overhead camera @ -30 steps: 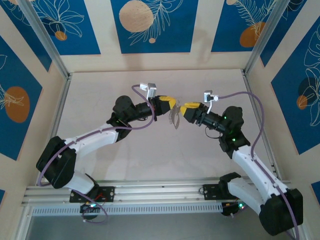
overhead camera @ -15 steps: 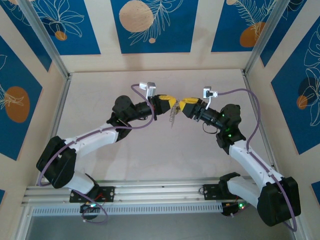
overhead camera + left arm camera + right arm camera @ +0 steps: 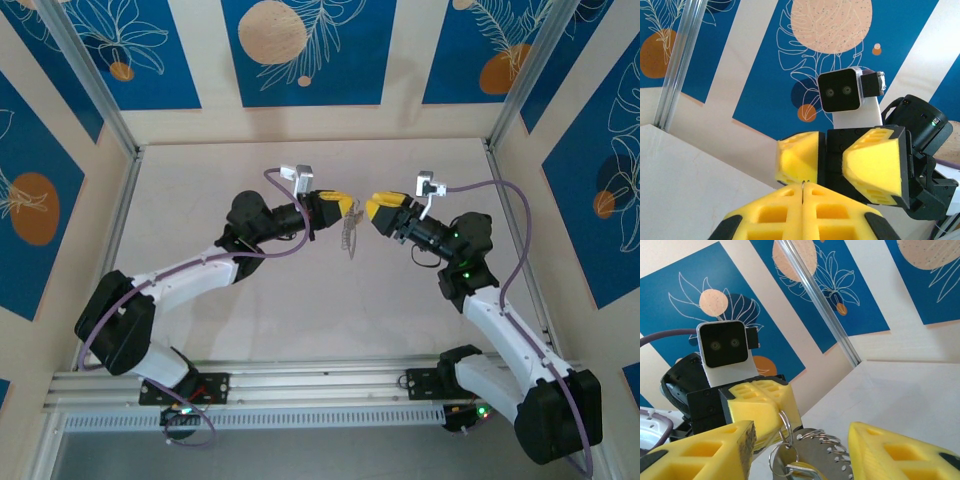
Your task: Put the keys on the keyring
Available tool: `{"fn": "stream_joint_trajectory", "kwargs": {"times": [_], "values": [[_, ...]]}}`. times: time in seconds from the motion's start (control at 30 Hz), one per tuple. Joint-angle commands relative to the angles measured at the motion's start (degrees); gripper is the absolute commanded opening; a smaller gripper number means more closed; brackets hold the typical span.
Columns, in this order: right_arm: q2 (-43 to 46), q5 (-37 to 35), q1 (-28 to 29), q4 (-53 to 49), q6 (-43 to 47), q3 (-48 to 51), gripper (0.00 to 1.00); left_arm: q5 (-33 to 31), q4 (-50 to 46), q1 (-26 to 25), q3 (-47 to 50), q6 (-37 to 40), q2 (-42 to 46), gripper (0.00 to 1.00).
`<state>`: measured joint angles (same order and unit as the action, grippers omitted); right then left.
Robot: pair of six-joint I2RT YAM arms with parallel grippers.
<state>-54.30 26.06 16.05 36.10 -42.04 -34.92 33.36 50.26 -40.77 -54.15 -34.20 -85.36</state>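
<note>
Jaws of the left gripper (image 3: 344, 206) are seen pressed together, with a sliver of thin wire pinched at their seam in the left wrist view. That wire is taken to be the keyring (image 3: 790, 424), whose loop is seen rising into the same yellow fingers in the right wrist view. Jaws of the right gripper (image 3: 376, 209) are held wide apart, and nothing is gripped by them. The two grippers are set tip to tip, close but not touching, above the middle of the table (image 3: 250, 300).

The keys (image 3: 349, 236) are hung from the keyring just below the left gripper's tips. From above, the long axis of the bunch is seen running from those tips toward the near edge of the table. In the right wrist view the bunch is framed between the right gripper's open fingers as a silvery fan with a jagged, toothed edge.

The lower part of the bunch is cut off by the bottom of that view, and single keys cannot be counted. The full outline of the keyring cannot be made out.
</note>
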Motion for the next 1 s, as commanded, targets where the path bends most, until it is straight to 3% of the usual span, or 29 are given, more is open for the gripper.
{"fn": "stream_joint_trajectory", "kwargs": {"times": [0.0, 0.5, 0.67, 0.87, 0.97], "values": [[-1.56, 0.92, 1.53, 2.19, -0.10, -1.45, 0.53, 0.02, 3.62, 0.14, -2.10, -0.52, -0.15, 0.00], [-5.27, 0.13, 3.84, 4.39, 0.29, -2.87, 0.42, -0.11, 3.44, 0.11, -1.97, -0.52, -0.07, 0.00], [-5.50, 0.24, 3.87, 4.44, 0.45, -3.17, 0.28, -0.14, 3.44, 0.16, -2.01, -0.63, -0.07, 0.00], [-5.59, 0.93, 3.90, 4.03, 0.68, -3.11, 0.02, -0.35, 3.35, 0.11, -2.17, -0.54, -0.16, 0.00], [-5.46, 1.00, 3.92, 3.89, 0.82, -2.88, 0.00, -0.37, 3.35, 0.13, -2.27, -0.52, -0.24, 0.00]]}}
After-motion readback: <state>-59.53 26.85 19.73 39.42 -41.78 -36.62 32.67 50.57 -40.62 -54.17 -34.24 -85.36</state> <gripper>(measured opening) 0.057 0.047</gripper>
